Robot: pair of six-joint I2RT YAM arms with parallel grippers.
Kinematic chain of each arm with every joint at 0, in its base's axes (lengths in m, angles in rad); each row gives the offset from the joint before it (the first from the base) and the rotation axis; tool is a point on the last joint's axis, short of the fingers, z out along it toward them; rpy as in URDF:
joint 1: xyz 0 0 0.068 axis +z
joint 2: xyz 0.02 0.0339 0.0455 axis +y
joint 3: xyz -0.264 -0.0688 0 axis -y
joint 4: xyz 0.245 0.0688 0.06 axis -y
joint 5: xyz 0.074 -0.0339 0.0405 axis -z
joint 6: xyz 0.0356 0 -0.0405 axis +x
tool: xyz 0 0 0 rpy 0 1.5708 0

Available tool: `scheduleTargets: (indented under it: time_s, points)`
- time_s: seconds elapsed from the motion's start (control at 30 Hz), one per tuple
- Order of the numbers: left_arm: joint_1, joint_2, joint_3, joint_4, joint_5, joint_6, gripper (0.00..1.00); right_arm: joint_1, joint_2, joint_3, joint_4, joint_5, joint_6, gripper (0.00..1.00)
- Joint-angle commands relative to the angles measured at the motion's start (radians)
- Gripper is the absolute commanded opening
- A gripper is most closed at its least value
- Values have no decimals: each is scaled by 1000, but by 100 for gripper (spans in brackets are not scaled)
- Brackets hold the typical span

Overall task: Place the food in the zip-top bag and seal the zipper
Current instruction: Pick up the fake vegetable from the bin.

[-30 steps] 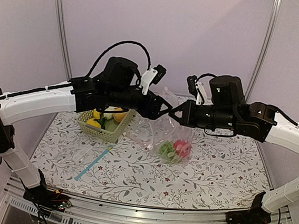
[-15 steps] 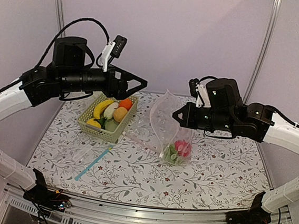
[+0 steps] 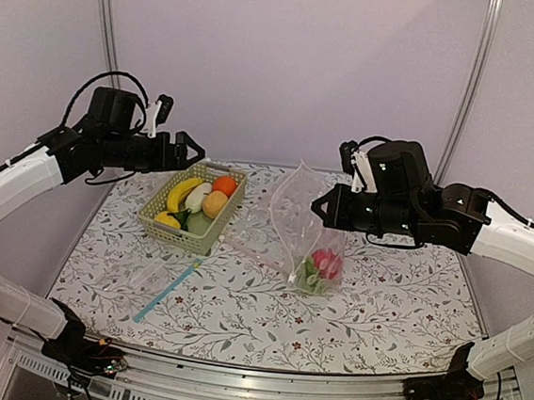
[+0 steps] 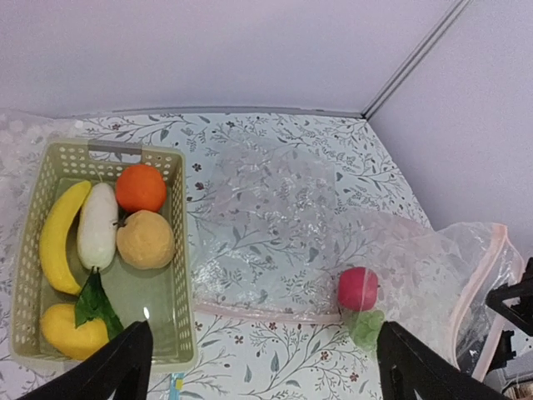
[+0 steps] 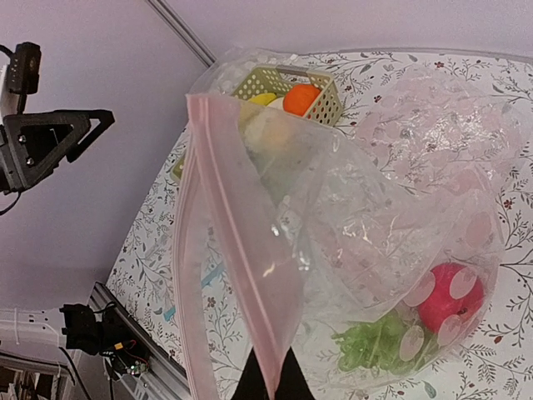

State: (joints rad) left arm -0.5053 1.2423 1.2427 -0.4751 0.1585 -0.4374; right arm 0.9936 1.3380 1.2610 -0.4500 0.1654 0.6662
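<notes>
Top view: left fingers (image 3: 191, 147) spread wide with nothing in them, up in the air by the far left side of the basket (image 3: 208, 239); right fingers (image 3: 318, 205) clenched on the mouth of the zip-top bag (image 3: 297, 203), holding it up while its bottom rests on the bench (image 3: 380, 305); red apple (image 3: 326, 262) and greens (image 3: 307, 278) sit at the bottom of it; a flat bag with a blue strip (image 3: 165, 290) lies just in front of the basket.

Left wrist view: basket has the banana (image 4: 58, 242), radish (image 4: 97, 225), orange (image 4: 140, 187), peach (image 4: 145, 240) and lemon (image 4: 71, 329) in it; crinkly bag is off to its right.

Right wrist view: fingers pinch the pink zipper (image 5: 241, 250) at the bottom edge; the bag's mouth gapes open.
</notes>
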Motion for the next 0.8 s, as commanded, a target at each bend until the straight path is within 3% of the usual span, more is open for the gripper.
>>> scheduleTargets:
  time_s: [0.0,0.27,0.77]
  points:
    - [83,46,-53,-7,32,-37,94,-5,-13,-5,-11,15,-7,0]
    - [163,166,-75,2,-28,-13,94,-5,-15,-11,-7,11,-1,0]
    - [206,402,4,22,-107,26,94,-4,-26,-29,-6,24,-5,0]
